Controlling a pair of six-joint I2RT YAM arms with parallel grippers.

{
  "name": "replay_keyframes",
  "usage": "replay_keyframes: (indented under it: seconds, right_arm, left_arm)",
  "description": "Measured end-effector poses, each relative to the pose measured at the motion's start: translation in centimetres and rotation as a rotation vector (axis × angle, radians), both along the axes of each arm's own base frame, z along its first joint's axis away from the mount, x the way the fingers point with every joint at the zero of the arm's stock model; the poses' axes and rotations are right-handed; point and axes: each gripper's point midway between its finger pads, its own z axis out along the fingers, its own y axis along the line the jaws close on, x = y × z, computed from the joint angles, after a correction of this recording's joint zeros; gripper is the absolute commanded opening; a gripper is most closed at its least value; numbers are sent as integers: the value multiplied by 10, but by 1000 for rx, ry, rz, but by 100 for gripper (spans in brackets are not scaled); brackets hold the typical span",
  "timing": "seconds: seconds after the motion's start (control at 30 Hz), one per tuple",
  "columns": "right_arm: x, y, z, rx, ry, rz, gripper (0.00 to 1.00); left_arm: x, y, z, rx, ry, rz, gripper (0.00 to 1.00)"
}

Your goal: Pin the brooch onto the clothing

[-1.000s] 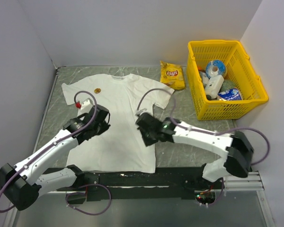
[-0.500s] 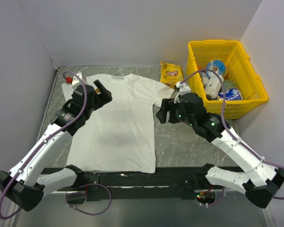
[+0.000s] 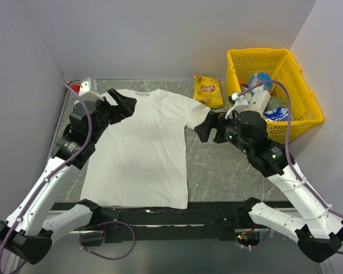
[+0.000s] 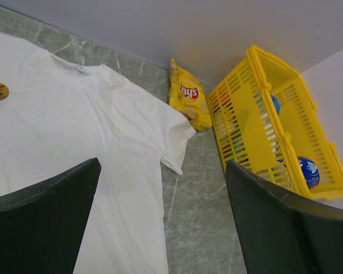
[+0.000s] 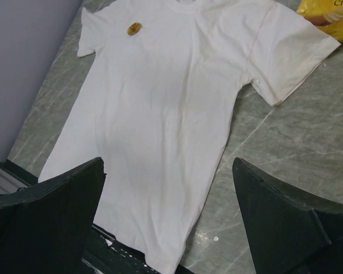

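Where the arms start, left gripper (image 4: 163,171): it is held up over the clothing (image 3: 146,142), at its far left shoulder. Its fingers are wide apart, and nothing is held in it.
right gripper (image 5: 167,162): it is held up over the table (image 3: 217,165), just off the right sleeve. Its fingers are wide apart too, and nothing is held.
clothing: it is laid flat on the table, with the neck at the far end and both sleeves spread out.
brooch (image 5: 134,28): it is seen on the chest of the clothing, near the far left sleeve. It lies flat on the cloth and is not touched by either gripper. Whether its pin is pushed through cannot be told.
crisp bag (image 3: 208,90): it is lying just past the right sleeve.
basket (image 3: 286,72): it is set at the far right and is not needed.
step: the pinning looks done, and the letting-go part is judged to be in hand.
next move: the arms should likely be pulled clear without the cloth being dragged. If the brooch is loose, it would need to be pinched and pinned.
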Motion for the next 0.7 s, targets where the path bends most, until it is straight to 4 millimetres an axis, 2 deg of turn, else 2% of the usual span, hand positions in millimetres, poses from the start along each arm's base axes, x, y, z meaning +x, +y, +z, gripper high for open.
replay_keyframes:
  seconds: [0.3, 0.7]
  right_arm:
    - [-2, -2, 5, 20, -23, 2, 100]
    - [1, -5, -8, -7, -24, -11, 100]
  left_arm:
    - [-1, 0, -12, -1, 0, -4, 96]
    - [4, -6, -27, -2, 21, -17, 96]
